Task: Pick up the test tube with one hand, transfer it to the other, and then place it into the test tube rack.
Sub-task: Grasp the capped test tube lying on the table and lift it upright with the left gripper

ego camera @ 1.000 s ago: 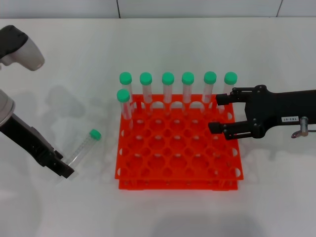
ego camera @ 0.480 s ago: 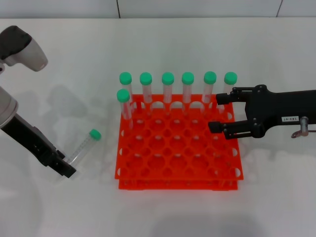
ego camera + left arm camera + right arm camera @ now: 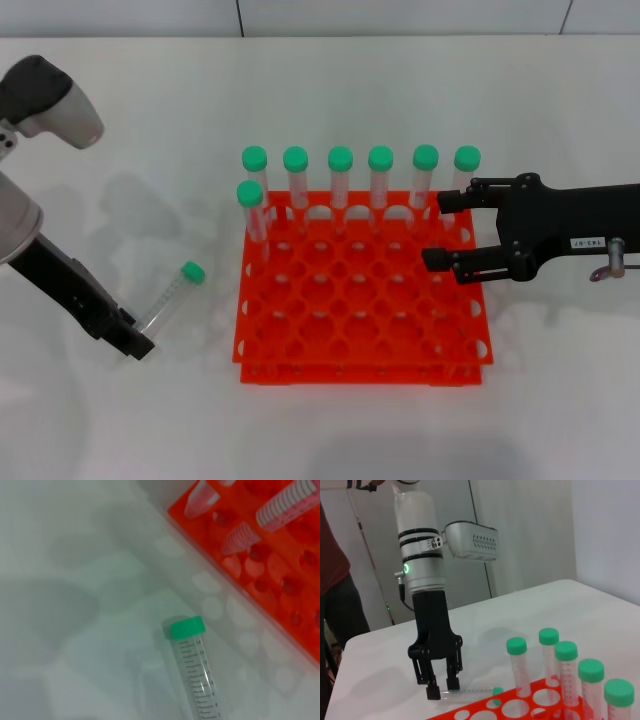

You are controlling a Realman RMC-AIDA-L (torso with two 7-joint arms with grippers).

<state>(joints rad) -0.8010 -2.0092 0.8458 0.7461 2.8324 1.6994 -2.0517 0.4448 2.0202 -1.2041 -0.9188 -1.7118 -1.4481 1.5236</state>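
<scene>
The test tube [image 3: 168, 300] lies on the white table left of the test tube rack [image 3: 360, 372], its green cap pointing toward the rack. My left gripper [image 3: 135, 345], the unlabelled one, is down at the tube's bottom end. In the right wrist view its fingers [image 3: 434, 692] stand slightly apart, open, on either side of the tube [image 3: 470, 695]. The left wrist view shows the tube [image 3: 195, 675] and a corner of the rack [image 3: 280, 605]. My right gripper [image 3: 438, 230], with the white label, hovers open over the rack's right side.
Several green-capped tubes [image 3: 340, 165] stand upright in the rack's back row, plus one at its left in the second row. A person in a dark red shirt [image 3: 332, 570] stands beyond the table behind the left arm.
The left arm's upper part has shifted a little to the right while its gripper stays at the tube's bottom end. The tube and the right arm have not moved.
</scene>
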